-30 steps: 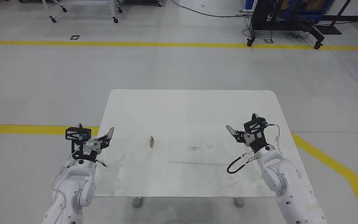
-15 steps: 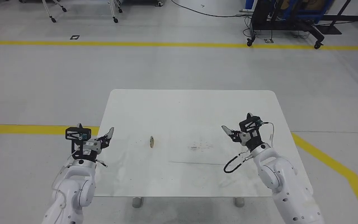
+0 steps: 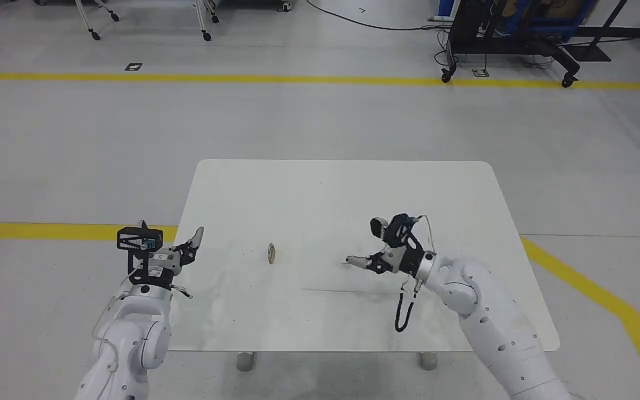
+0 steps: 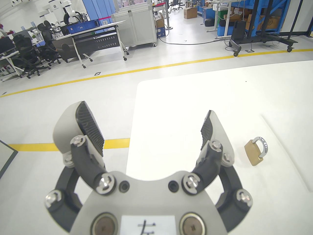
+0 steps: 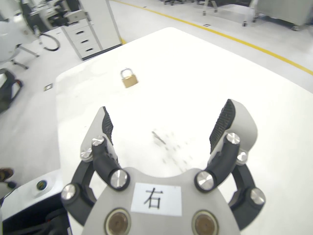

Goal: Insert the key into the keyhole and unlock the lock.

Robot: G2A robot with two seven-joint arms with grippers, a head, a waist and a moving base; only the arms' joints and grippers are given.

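A small brass padlock (image 3: 271, 253) with a silver shackle lies on the white table (image 3: 340, 190), left of centre; it also shows as the padlock (image 4: 255, 153) and the padlock (image 5: 129, 79) in the wrist views. A thin silver key (image 5: 158, 138) lies flat among grey scuff marks, just ahead of my right gripper (image 5: 166, 108). That right gripper (image 3: 364, 246) hovers open over the table's middle with nothing between its fingers. My left gripper (image 3: 188, 250) stands open and holds nothing at the table's left edge; from the left gripper (image 4: 145, 113) the padlock lies a short way off to one side.
A black cable (image 3: 403, 310) loops down from the right arm over the table's front part. Yellow floor lines (image 3: 300, 78) run behind and beside the table. Carts and racks (image 3: 510, 40) stand far back.
My right arm has swung from the table's right side toward the centre, and its gripper now sits over the scuffed patch with the key. The left arm and the padlock have not moved.
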